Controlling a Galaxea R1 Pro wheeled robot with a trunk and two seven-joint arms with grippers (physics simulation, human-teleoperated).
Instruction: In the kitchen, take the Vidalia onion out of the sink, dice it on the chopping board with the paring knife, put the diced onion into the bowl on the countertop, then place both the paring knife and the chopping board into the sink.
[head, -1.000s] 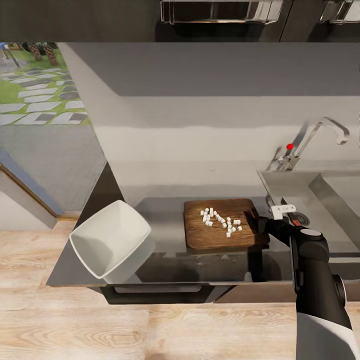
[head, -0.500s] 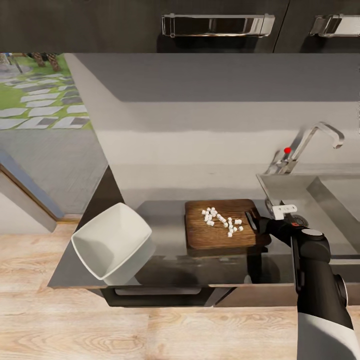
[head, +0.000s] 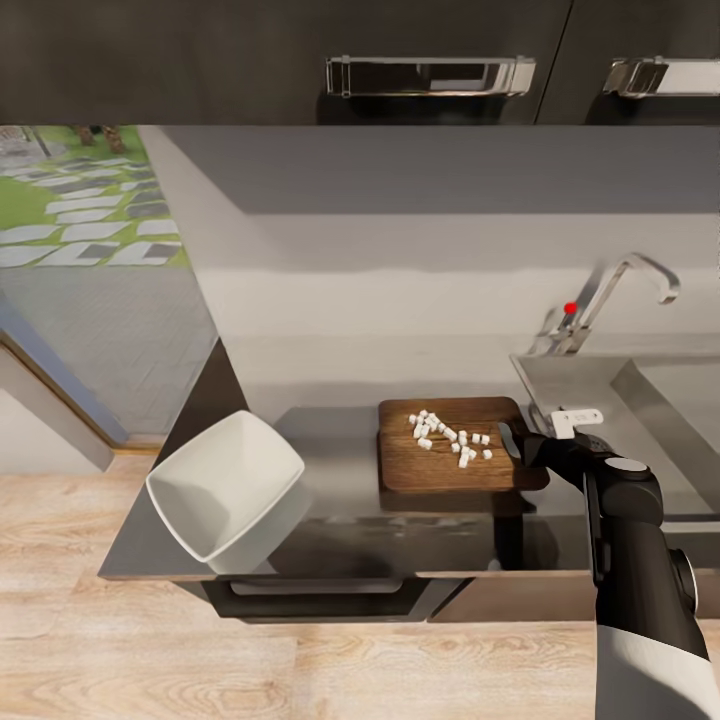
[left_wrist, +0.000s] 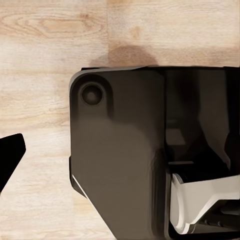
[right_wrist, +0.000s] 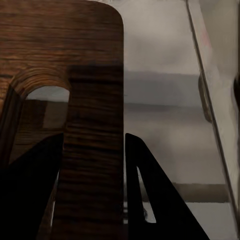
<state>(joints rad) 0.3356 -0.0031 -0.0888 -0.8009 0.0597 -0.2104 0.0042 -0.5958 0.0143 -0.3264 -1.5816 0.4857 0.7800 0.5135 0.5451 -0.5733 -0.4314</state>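
The dark-brown chopping board (head: 430, 470) lies on the grey countertop (head: 330, 440) with the diced onion (head: 450, 438) scattered over its far half. My right gripper (head: 522, 446) is shut on the board's right end beside the handle slot. In the right wrist view the board (right_wrist: 92, 75) runs between the two black fingers (right_wrist: 150, 195). The white square bowl (head: 225, 485) sits tilted at the counter's left end. The steel sink (head: 600, 385) is just right of the board. The paring knife is hidden. In the left wrist view, one black fingertip (left_wrist: 10, 155) of the left gripper hangs over the floor.
A chrome tap (head: 625, 285) with a red dot stands behind the sink. Dark wall cabinets with bar handles (head: 430, 75) hang above. The counter's left end borders a window and wooden floor (head: 150, 650). The robot's dark base (left_wrist: 120, 165) shows below the left wrist.
The head camera has tilted, so the whole picture has shifted down. The board, held by my right gripper, has slid slightly right toward the sink. The bowl has stayed put.
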